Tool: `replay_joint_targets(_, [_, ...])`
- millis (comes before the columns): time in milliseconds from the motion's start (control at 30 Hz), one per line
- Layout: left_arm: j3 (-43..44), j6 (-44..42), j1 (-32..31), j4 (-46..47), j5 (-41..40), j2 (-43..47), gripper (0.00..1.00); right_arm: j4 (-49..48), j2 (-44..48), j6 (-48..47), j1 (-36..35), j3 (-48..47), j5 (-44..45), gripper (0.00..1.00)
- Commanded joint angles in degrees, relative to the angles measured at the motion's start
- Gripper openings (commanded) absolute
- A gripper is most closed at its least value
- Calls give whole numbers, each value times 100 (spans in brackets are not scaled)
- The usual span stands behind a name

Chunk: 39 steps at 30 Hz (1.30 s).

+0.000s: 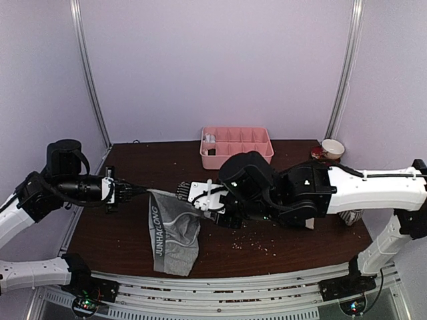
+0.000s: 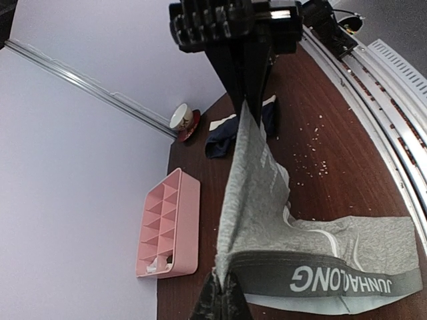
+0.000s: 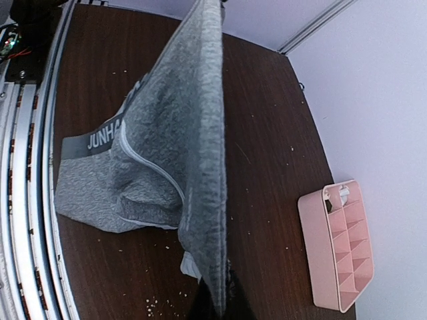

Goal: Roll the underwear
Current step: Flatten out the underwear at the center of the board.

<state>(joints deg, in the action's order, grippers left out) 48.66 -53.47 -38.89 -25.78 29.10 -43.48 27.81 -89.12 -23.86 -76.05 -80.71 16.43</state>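
The grey underwear (image 1: 173,233) with a dark lettered waistband is stretched between both grippers, its far edge lifted and its lower part draped on the table. My left gripper (image 1: 143,191) is shut on the waistband corner, as the left wrist view (image 2: 223,293) shows on the cloth (image 2: 267,200). My right gripper (image 1: 200,203) is shut on the opposite edge, seen in its wrist view (image 3: 220,300) with the cloth (image 3: 173,133) hanging taut. The navy underwear (image 2: 223,140) lies crumpled at the right, mostly hidden behind the right arm in the top view (image 1: 350,217).
A pink compartment tray (image 1: 237,147) stands at the back centre, also in the wrist views (image 2: 167,227) (image 3: 337,247). A cup (image 1: 332,148) on a red saucer sits at the back right. Crumbs are scattered on the dark table (image 1: 267,247). Metal rails run along the near edge.
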Motion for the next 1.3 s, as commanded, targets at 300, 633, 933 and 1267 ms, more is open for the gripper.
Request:
replay_joint_targets(300, [410, -149, -56, -982, 1524, 770, 0, 1661, 349, 223, -1158, -1084, -393, 0])
replay_joint_targets(633, [431, 783, -54, 86, 347, 45, 0, 977, 198, -39, -343, -1136, 156, 0])
replay_joint_targets(933, [244, 1093, -8, 1646, -1405, -1599, 0, 209, -943, -465, 1497, -1124, -143, 0])
replay_joint_targets(1267, [744, 907, 76, 2304, -1648, -2096, 0, 358, -966, -868, 1499, -1800, -330, 0])
